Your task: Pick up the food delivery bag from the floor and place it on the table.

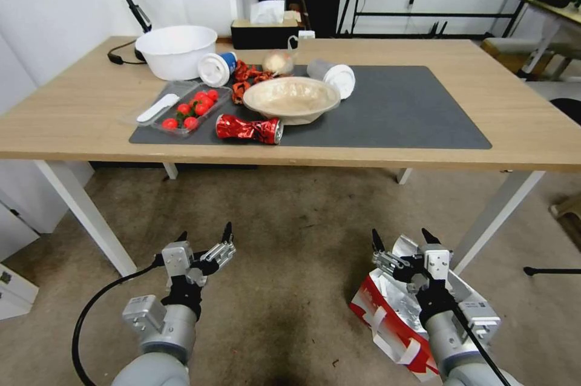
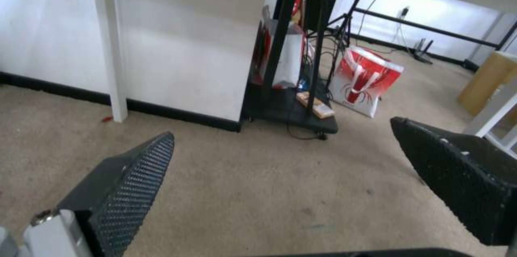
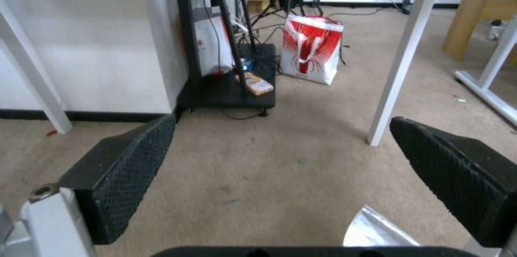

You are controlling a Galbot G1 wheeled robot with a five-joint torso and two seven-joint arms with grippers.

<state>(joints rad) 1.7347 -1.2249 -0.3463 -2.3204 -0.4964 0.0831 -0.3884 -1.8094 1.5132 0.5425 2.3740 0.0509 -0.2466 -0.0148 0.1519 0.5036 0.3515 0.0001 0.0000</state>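
The food delivery bag (image 1: 390, 316) lies tilted on the floor (image 1: 290, 241) at the lower right, red and white with a silver foil lining and white strap handles. My right gripper (image 1: 402, 239) hangs open directly above the bag's open foil top, with nothing between its fingers. A corner of that foil (image 3: 377, 230) shows just below the right gripper (image 3: 282, 119) in the right wrist view. My left gripper (image 1: 204, 232) is open over bare floor to the bag's left, and it (image 2: 281, 127) holds nothing. The table (image 1: 532, 114) stands in front of me, with a dark grey mat (image 1: 411, 107).
On the table's left half sit a white bowl (image 1: 175, 50), cups, a tan bowl (image 1: 290, 98), a crushed red can (image 1: 249, 129) and a tray of red fruit. White table legs (image 1: 85, 210) (image 1: 496, 216) flank the floor ahead. Another red-and-white bag (image 3: 312, 49) and a black cart (image 3: 232, 87) stand beyond the table.
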